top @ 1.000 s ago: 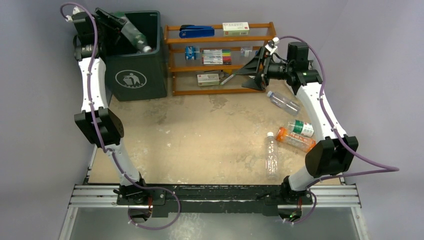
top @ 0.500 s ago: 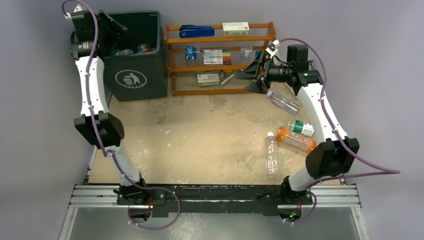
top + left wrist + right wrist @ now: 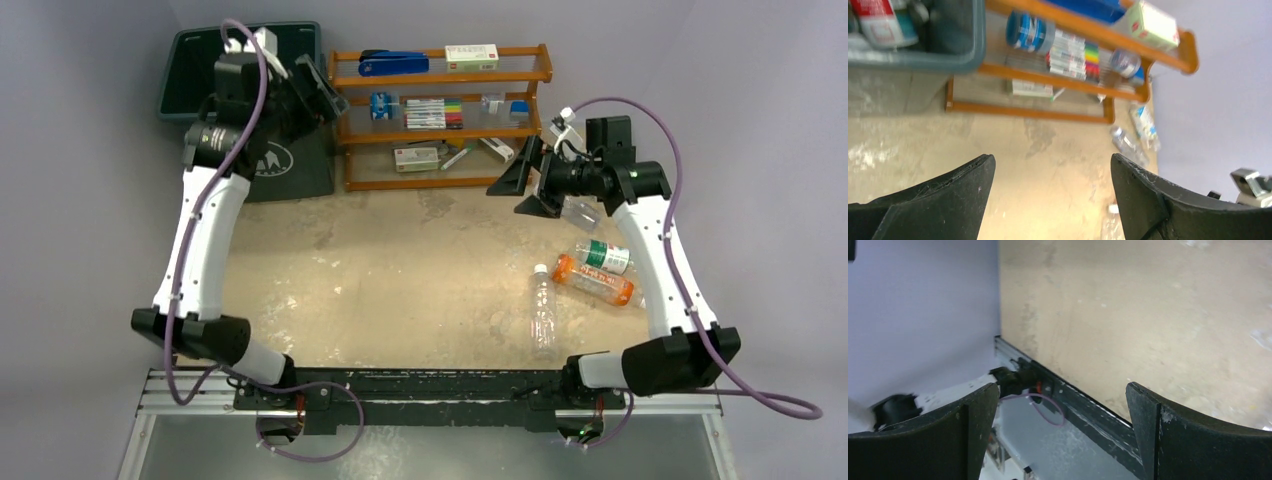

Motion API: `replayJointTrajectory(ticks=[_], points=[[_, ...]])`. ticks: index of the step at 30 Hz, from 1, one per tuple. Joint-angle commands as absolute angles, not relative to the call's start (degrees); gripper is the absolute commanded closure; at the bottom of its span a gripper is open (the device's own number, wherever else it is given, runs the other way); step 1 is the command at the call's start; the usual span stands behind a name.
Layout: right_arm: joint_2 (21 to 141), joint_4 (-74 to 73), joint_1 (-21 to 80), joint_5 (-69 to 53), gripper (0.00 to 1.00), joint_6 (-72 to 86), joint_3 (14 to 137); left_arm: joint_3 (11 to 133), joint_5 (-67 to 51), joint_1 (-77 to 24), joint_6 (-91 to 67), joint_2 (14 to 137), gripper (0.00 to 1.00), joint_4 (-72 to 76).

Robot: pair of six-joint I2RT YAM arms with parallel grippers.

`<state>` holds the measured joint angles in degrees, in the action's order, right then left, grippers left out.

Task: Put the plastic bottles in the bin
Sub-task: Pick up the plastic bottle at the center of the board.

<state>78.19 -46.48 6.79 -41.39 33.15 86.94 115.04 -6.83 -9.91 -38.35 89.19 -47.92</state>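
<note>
1. At the far-left corner of the table (image 3: 400, 260), the bin (image 3: 300, 175) stands just beside the wooden rack (image 3: 440, 80). The left wrist view shows a red-labelled bottle (image 3: 880, 20) lying inside the bin.
2. Left gripper (image 3: 318, 100): it hangs in front of the bin's right corner, next to the rack. Its fingers stand apart with nothing between them.
3. Right gripper (image 3: 510, 195): it hovers near the right end of the rack. Its fingers are spread wide and hold nothing.
4. Four bottles lie on the table, all on the right side:
   - a clear bottle (image 3: 580, 213), touching or just beside the right wrist and partly hidden by it;
   - a green-labelled bottle (image 3: 602, 257) nearer the arm bases;
   - an orange bottle (image 3: 595, 280) just beside the green-labelled one;
   - a second clear bottle (image 3: 541, 310), long axis running near to far, cap at the far end.
5. Governing relation: the clear bottle lies to the right of the right gripper's fingers, on the wrist side rather than ahead of the fingertips. Its visible part suggests an axis slanting from far-left to near-right. The right wrist view faces the near rail (image 3: 1088, 410) and shows no bottle.
6. Assessment: the right arm is much the nearer. It probably needs to draw back and turn so that its fingers close across the bottle's axis.
</note>
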Motion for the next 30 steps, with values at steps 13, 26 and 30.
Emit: replayJointTrajectory(ticks=[13, 26, 30], points=[[70.07, -52.31, 6.68, -14.12, 0.00, 41.29, 69.41, 86.15, -14.56, -21.78, -37.18, 76.53, 0.13, -49.63], [70.45, -50.60, 6.73, 4.48, 0.00, 44.87, 56.20, 83.37, -12.91, -24.96, -38.46, 78.85, 0.12, -49.57], [72.01, -46.84, 6.68, 3.79, 0.02, 46.01, 51.30, 78.46, -17.76, -25.81, -44.75, 78.55, 0.12, -42.02]])
